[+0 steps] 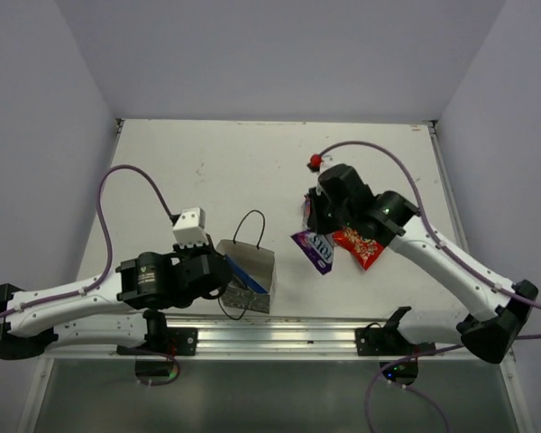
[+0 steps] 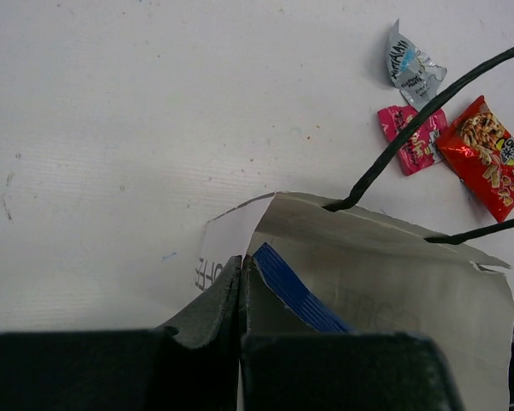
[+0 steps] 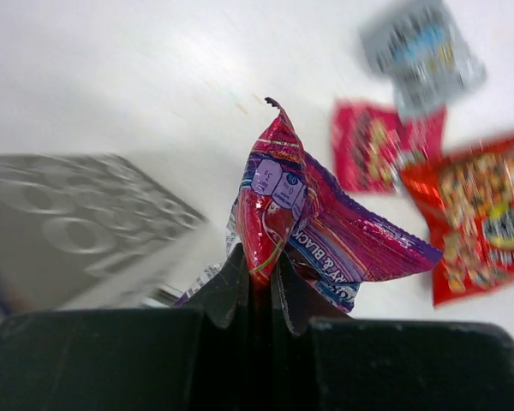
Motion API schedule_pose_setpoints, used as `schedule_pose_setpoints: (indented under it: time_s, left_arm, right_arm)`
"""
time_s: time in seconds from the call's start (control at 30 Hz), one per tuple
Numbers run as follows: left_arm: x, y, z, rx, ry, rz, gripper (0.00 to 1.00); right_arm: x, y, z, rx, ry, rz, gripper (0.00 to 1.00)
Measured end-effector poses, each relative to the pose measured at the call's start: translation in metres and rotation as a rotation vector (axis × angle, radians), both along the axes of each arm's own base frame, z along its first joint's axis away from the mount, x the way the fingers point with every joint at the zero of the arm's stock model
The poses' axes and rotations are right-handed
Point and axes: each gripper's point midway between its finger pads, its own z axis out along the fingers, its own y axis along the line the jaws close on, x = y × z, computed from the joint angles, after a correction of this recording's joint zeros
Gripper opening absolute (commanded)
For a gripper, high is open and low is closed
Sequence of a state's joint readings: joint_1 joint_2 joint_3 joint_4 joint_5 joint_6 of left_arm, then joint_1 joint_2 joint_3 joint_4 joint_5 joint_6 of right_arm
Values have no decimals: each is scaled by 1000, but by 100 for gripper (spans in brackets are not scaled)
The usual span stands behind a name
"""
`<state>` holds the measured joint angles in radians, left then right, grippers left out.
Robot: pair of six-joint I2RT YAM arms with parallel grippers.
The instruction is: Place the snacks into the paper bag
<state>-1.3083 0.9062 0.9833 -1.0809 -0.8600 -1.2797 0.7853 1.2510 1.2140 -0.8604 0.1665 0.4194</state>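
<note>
The paper bag [image 1: 252,280] stands open near the table's front. My left gripper [image 1: 218,271] is shut on its left wall, and the left wrist view shows the pinch [image 2: 242,264]. A blue-and-white packet [image 2: 295,291] lies inside the bag. My right gripper [image 1: 317,225] is shut on the purple-pink Fox's packet [image 3: 317,218], holding it just right of the bag [image 3: 77,223]. The red packet [image 1: 359,245] lies on the table by the right arm. The silvery-blue packet [image 2: 411,67] and the pink packet [image 2: 411,137] lie beside the red one [image 2: 484,154]; the right arm hides them in the top view.
The bag's black cord handles [image 2: 428,120] arch over its opening. A small red object [image 1: 316,162] on the right arm's cable sits behind the right gripper. The table's rail [image 1: 279,338] runs along the near edge between the arm bases.
</note>
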Motion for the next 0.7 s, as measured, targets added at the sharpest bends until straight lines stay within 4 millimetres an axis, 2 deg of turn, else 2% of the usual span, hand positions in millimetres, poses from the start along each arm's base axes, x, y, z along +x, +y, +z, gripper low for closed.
schedule_pose_setpoints:
  time_s: [0.07,0.13,0.2,0.27,0.37,0.5,0.6,0.7]
  left_arm:
    - [0,1,0,-2,1,2,0]
    - [0,1,1,-4,0,2,0]
    - [0,1,0,-1,1,2,0]
    - [0,0,-1,4,2,2,0]
    - [1,-2,-2,11,3,2,0]
    - [1,-4,-3,13,3,2,0]
    - [1,-4,-2,9,2,2,0]
    - [1,-4,-2,9,2,2,0]
  right_arm:
    - [10,23,62,143,-103,47,0]
    - [8,44,120,279,-189,113,0]
    - [-3,63,159,386,-231,195,0]
    - [-20,81,181,456,-229,285,0]
    - [-45,116,186,515,-188,417,0]
    - [-75,160,167,540,-77,550,0]
    - [-86,180,155,547,-20,597,0]
    - [-90,188,147,548,13,613,0]
